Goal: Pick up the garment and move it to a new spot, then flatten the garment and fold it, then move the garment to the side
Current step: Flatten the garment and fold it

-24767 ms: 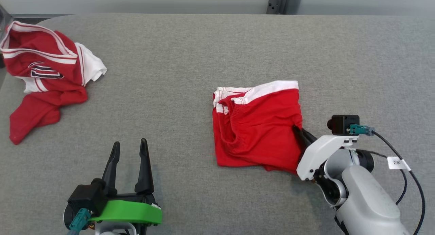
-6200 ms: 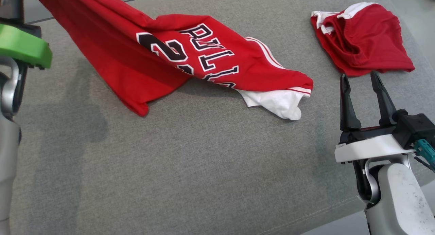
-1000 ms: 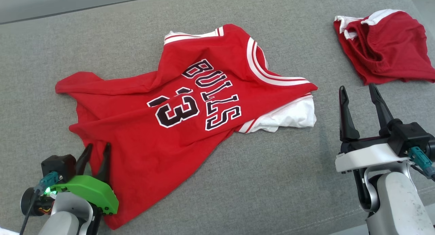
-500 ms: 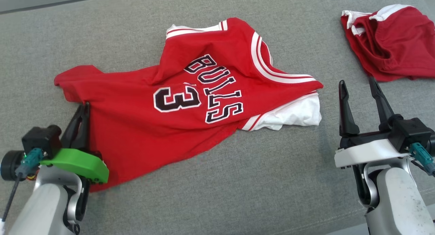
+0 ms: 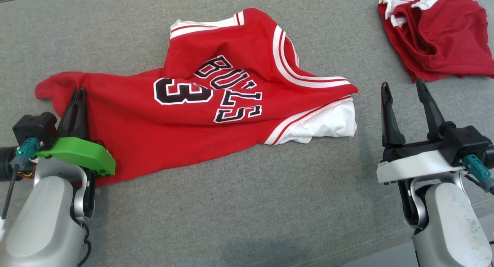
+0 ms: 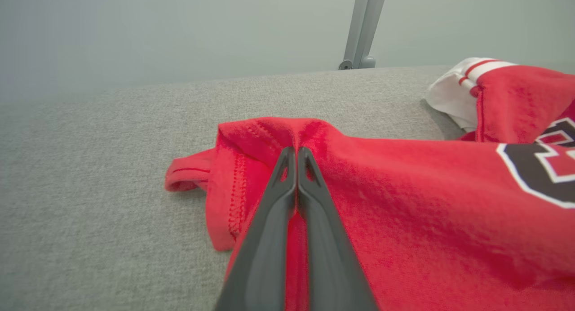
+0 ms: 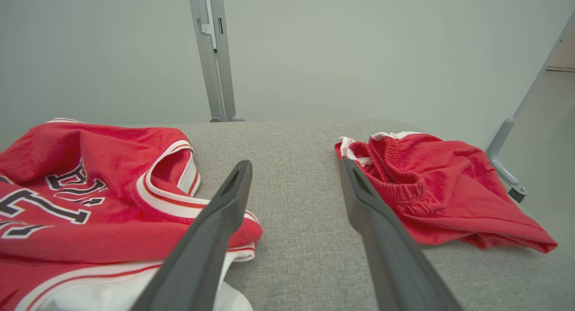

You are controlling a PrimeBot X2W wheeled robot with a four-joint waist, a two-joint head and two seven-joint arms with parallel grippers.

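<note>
The garment, a red jersey with white trim and black lettering, lies crumpled across the grey padded surface. A white part sticks out at its right end. My left gripper is shut on the jersey's left edge. In the left wrist view the cloth puckers around the closed tips of that gripper. My right gripper stands open just right of the jersey, holding nothing. In the right wrist view the right gripper points at bare surface between the jersey and the shorts.
Red shorts with a white waistband lie folded at the far right, also in the right wrist view. The grey padded surface stretches bare along the front. A metal post stands behind its far edge.
My left gripper has shut on the jersey's left edge and drawn it leftward and away, stretching the lower part out. The right gripper has opened and moved up and away. The head view has shifted a lot.
</note>
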